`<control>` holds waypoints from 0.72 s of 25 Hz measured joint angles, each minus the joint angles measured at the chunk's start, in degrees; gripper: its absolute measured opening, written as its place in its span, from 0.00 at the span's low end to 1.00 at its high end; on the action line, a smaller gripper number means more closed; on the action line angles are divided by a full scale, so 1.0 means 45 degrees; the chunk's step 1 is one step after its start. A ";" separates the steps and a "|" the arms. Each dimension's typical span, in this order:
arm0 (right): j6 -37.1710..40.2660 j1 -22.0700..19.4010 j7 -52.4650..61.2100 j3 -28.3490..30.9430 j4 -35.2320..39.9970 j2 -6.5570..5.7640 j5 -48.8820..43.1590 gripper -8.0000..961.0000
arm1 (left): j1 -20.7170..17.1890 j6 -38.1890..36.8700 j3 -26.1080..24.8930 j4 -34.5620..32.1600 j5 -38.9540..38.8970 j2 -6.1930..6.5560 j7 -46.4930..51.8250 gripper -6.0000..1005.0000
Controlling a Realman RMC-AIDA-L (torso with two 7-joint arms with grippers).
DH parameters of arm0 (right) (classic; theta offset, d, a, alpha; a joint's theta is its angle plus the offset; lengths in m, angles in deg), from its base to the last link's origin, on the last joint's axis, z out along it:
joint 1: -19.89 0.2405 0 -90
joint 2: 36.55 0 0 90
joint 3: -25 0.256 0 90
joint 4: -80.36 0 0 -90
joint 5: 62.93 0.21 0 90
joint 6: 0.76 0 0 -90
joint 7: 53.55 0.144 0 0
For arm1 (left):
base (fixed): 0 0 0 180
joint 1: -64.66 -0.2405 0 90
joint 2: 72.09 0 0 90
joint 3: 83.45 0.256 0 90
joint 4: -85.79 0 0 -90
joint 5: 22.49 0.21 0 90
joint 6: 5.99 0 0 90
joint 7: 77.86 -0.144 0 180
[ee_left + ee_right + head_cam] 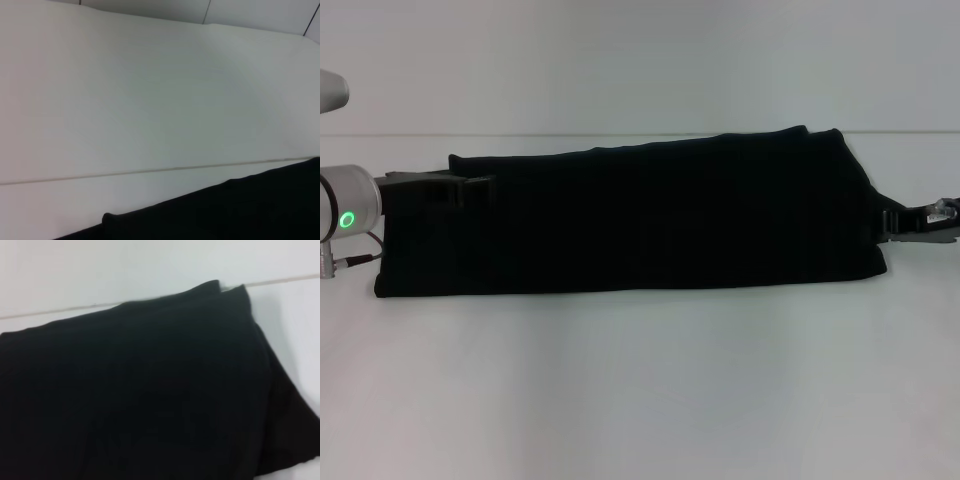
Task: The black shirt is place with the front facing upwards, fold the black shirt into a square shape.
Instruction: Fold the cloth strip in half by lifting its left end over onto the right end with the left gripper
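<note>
**Shirt folded to a long band, a gripper at each end**

Left gripper at the shirt's left end, black against black cloth, its silver wrist with a green ring light just outside that end. Fingers not separable from the dark fabric: part open, but cannot tell whether pinching cloth. Right gripper just off the shirt's right end, low over the table, its dark tip touching or nearly touching the cloth edge. Finger spacing impossible to judge; cannot tell.

Between the two, the shirt lying flat on the table as a long band, much longer from left to right than from front to back. Lettering and label not visible; only plain black surface facing up. Near edge fairly straight, far edge slightly rising toward the right. Right end showing two small peaked corners at its far side, seen close in the right wrist view, with layered cloth and a lower layer sticking out past the upper one along that end. In the left wrist view, only a dark edge of shirt with a rounded fold at one corner, white table spread beyond it.

A thin seam line crossing the table behind the shirt's far edge.
</note>
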 joint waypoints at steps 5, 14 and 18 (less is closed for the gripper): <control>-0.0100 -0.0055 0.0026 0.0058 0.0000 0.0000 0.0004 0.08 | -0.0012 -0.0002 -0.0010 0.0000 -0.0009 0.0020 0.0020 0.64; -0.0174 -0.0129 0.0051 0.0082 0.0002 -0.0023 0.0082 0.05 | -0.0011 -0.0003 -0.0010 -0.0009 -0.0019 0.0027 0.0035 0.64; -0.0025 -0.0132 0.0055 0.0081 0.0025 -0.0038 0.0088 0.07 | 0.0030 0.0000 -0.0009 -0.0003 -0.0020 0.0045 0.0031 0.64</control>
